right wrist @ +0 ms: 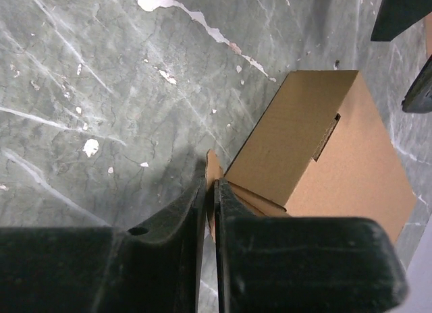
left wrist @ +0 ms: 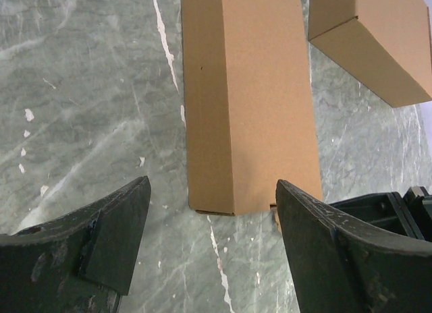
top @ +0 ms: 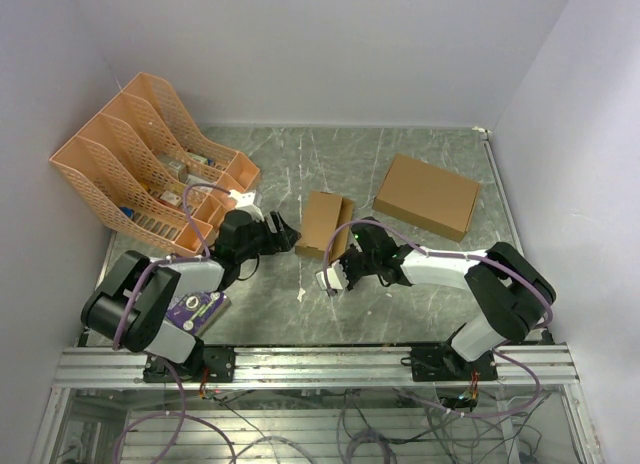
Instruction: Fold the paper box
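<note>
The paper box (top: 322, 222) is a small narrow brown carton lying on the marble table between the two arms. In the left wrist view the paper box (left wrist: 246, 104) stretches away from my left gripper (left wrist: 212, 218), which is open with its near end just ahead of the fingertips and nothing between them. My left gripper (top: 285, 234) sits at the carton's left side. My right gripper (right wrist: 210, 185) is shut on a thin end flap (right wrist: 214, 166) that sticks out from the paper box (right wrist: 337, 164). From above, my right gripper (top: 345, 249) is at the carton's near right corner.
A larger brown cardboard box (top: 427, 196) lies at the back right and also shows in the left wrist view (left wrist: 378, 43). An orange mesh file rack (top: 140, 154) stands at the back left. White walls close in the table on three sides.
</note>
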Tool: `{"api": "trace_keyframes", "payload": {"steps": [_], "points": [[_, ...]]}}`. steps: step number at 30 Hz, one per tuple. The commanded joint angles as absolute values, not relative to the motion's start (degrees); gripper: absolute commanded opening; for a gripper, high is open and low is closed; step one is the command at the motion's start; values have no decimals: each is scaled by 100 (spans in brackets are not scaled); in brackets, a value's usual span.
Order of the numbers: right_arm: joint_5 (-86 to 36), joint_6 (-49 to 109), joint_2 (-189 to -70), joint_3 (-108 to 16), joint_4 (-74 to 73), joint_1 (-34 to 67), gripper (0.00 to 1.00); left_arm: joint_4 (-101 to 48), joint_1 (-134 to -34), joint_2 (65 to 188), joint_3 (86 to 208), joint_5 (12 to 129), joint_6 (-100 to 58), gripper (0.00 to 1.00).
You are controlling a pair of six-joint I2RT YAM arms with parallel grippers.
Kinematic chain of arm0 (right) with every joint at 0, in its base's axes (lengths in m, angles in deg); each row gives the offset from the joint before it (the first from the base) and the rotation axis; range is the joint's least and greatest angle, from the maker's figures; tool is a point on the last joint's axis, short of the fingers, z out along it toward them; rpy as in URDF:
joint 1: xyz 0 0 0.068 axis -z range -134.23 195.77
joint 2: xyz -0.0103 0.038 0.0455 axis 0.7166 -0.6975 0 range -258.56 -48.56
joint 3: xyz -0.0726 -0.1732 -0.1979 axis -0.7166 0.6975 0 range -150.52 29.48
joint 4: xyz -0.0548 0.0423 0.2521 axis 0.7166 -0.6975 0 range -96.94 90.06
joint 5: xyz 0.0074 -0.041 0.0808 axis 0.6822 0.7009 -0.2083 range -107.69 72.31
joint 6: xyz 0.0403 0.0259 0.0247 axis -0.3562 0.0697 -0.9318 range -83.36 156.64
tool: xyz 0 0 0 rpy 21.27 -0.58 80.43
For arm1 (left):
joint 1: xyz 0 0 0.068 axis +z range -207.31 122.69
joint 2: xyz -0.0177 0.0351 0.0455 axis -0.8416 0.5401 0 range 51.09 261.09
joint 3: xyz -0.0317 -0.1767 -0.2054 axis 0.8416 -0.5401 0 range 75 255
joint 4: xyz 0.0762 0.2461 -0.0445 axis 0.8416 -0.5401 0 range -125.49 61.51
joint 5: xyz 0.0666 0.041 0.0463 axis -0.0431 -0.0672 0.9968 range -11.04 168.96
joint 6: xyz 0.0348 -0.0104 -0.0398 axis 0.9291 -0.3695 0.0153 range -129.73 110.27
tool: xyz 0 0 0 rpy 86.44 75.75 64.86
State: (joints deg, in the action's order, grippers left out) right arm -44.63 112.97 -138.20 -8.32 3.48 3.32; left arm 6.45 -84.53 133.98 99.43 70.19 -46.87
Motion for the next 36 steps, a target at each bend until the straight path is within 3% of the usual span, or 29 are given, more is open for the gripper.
{"api": "trace_keyframes", "payload": {"steps": [1,13,36], "points": [[-4428,11306,-13832,-749,445,312,8,1015,-8471,13678,10222,7020,-4686,85],[-4528,11296,-13858,-783,312,373,0,993,-8473,14240,10503,6749,-4640,72],[-4973,10836,-13792,-947,69,991,0,869,-8467,14683,10512,6849,-4637,72]]}}
